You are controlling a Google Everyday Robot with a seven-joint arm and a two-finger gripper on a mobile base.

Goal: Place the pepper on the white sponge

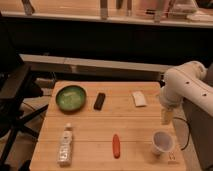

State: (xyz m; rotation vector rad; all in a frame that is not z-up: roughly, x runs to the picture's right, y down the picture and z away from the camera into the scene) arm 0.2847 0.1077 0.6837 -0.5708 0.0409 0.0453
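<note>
At the far left, beside the desk (90, 125), stands a dark chair (15, 95). On the left part of the desk, toward the back, sits a green bowl (70, 97). In front of it, near the front edge, a pale bottle (65, 146) lies on its side with the cap pointing to the back. It carries a label, but I cannot read the writing on it. Just right of the bowl lies a black block (99, 101), its long side running front to back.

Then comes the pepper (116, 145). It lies flat on the front half of the desk, about in the middle, and points front to back. It is slim, red-orange and smooth, with rounded ends. Nothing touches it.

The sponge (139, 98) lies behind the pepper and to its right, at the back of the desk, well apart from it. It is a small white block, turned a little out of line with the desk edge.

A white cup (161, 142) stands near the front right corner.

The arm (186, 86) is thick and white and comes in from the right. Its rounded joint is high over the right edge of the desk, and from there it bends downward. The gripper (166, 117) hangs at its end, pointing down to the desk. It is to the right of the sponge and just behind the cup. Its fingers are spread wide, and it holds nothing.
</note>
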